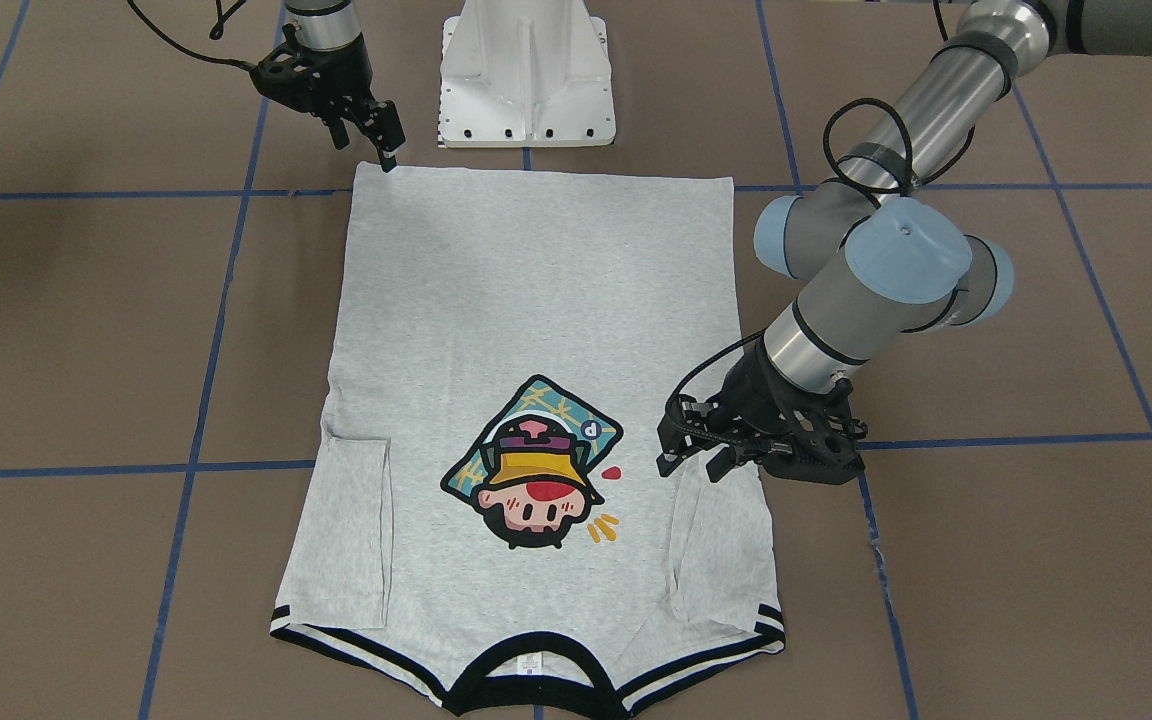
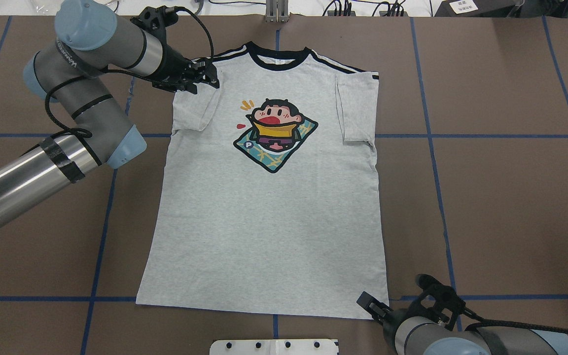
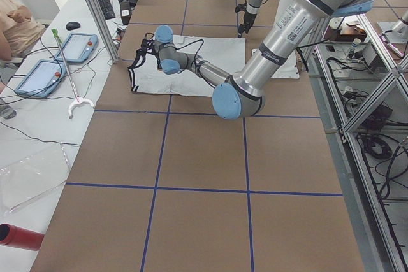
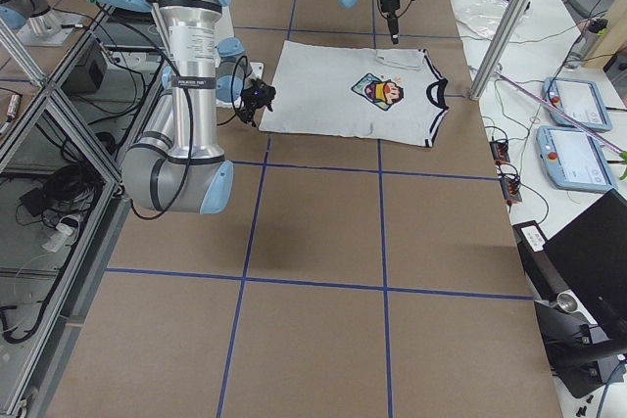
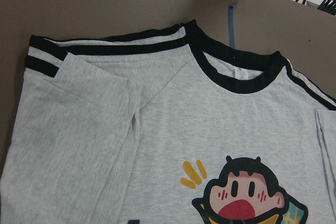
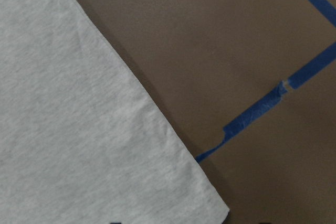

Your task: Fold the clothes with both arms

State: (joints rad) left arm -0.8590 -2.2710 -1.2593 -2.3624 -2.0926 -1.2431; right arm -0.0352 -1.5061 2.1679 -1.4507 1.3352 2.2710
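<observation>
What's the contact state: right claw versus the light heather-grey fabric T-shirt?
Cannot tell. Front-facing view: right claw tip at light heather-grey fabric T-shirt hem corner; height unclear.

This is a robot lab. A big brown table (image 3: 204,157) has blue tape lines (image 3: 156,189) stuck on it in squares. Two silver robot arms with light blue caps (image 1: 946,95) reach over it, with a white metal base (image 1: 528,75) at the table's edge between them. Shiny metal posts (image 3: 95,11) rise along the table's sides. Next to it, a white bench (image 3: 38,119) holds flat grey control screens (image 3: 75,48) and a black keyboard (image 3: 104,4). Black cables (image 4: 44,183) lie in a heap past the table's other edge.
</observation>
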